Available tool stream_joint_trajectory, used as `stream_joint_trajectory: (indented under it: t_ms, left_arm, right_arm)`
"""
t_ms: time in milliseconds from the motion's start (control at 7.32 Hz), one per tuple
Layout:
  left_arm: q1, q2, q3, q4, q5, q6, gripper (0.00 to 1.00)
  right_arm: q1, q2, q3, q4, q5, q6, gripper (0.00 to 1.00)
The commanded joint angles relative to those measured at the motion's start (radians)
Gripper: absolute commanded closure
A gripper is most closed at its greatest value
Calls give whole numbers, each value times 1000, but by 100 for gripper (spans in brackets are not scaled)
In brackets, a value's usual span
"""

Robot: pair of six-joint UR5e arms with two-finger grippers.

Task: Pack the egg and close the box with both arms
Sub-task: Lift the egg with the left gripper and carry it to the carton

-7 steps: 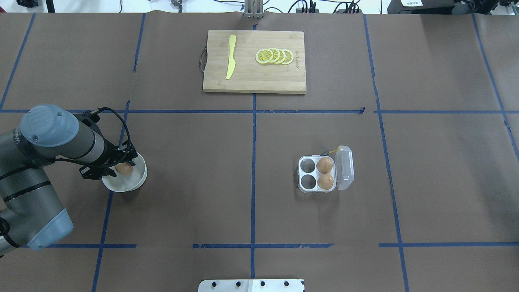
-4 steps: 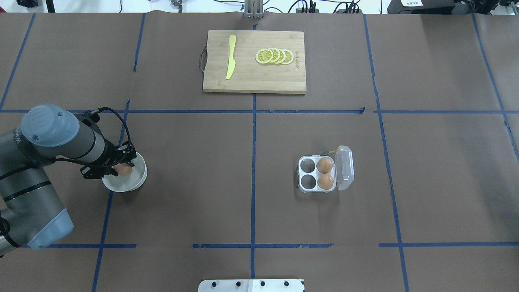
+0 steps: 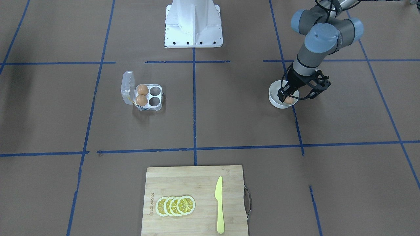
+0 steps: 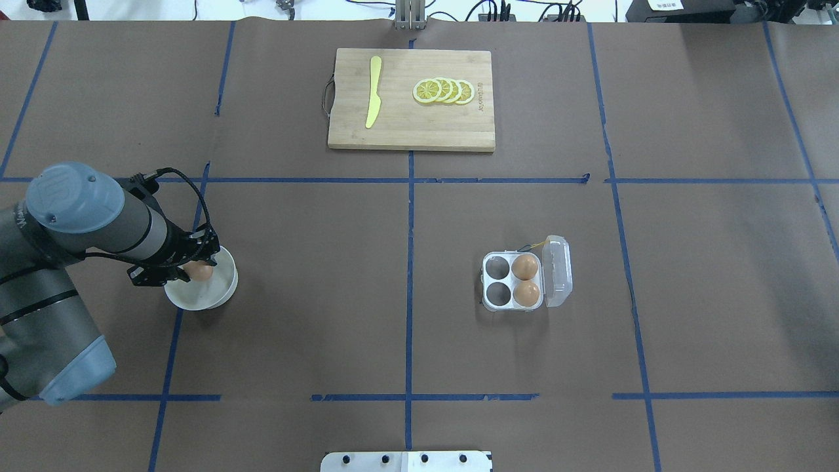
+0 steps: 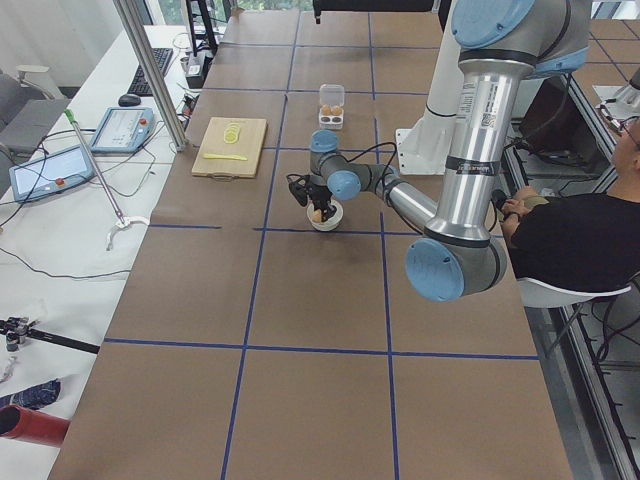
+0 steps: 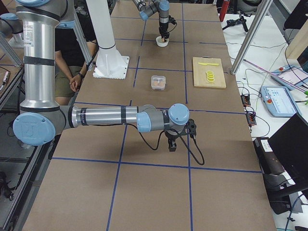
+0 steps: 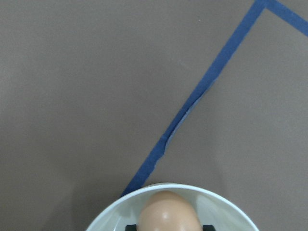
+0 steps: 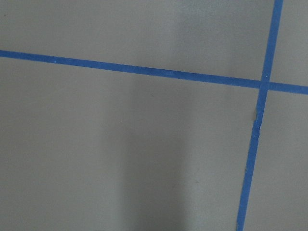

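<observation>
A tan-brown egg sits between my left gripper's fingers, inside a round white bowl at the table's left. The left wrist view shows the egg with a black pad on each side, within the bowl's rim. The gripper is shut on it. The clear egg box stands open right of centre, its lid folded out. It holds two brown eggs in its right cells. The left cells are bare. My right gripper shows in the exterior right view, low over bare paper. I cannot tell its state.
A wooden cutting board at the table's far side carries a yellow knife and lemon slices. Blue tape lines cross the brown paper. The robot's white base stands at the near edge.
My left arm has shifted slightly, and the gripper with the egg sits a little higher in the bowl. The box and its eggs have not moved.
</observation>
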Motion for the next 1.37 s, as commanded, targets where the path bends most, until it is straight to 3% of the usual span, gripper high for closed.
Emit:
stream_joint_trajectory:
  t_ms: [0, 410, 956, 1230]
  left_arm:
    - [-4, -1, -111, 106, 0, 2, 100]
    - [-3, -143, -85, 126, -2, 0, 100]
    - [59, -548, 193, 99, -9, -12, 100]
    - [124, -701, 349, 6, -8, -35, 100]
  right_arm:
    - [0, 0, 0, 0, 0, -2, 0]
    - [0, 2, 9, 2, 0, -8, 0]
    - [-3, 6, 40, 3, 0, -12, 0]
    - [-20, -14, 37, 102, 8, 1, 0]
